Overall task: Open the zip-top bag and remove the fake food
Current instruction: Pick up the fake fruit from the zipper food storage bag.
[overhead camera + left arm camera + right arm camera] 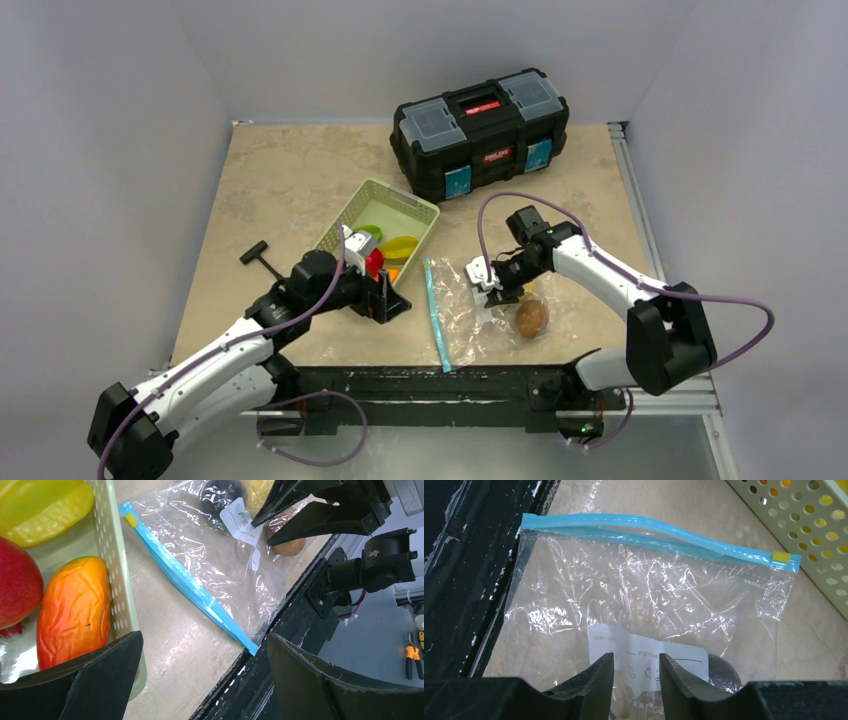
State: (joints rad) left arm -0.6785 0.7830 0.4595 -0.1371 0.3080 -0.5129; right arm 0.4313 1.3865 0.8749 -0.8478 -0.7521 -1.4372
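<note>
light: bright, even | shadows: soft | glare: on zip-top bag (634,590) creases | focus: top view seemingly slightly soft

A black toolbox (480,132) sits at the far side of the table (290,170), right of centre. Nearer, a pale green basket (395,203) holds yellow, green, red and orange fake food (400,246), with the left gripper (388,300) at its near end. Just right lies the clear bag (470,322), its blue zip (436,315) along its left edge and a brown piece (531,317) inside. The right gripper (495,292) is over it.
</note>
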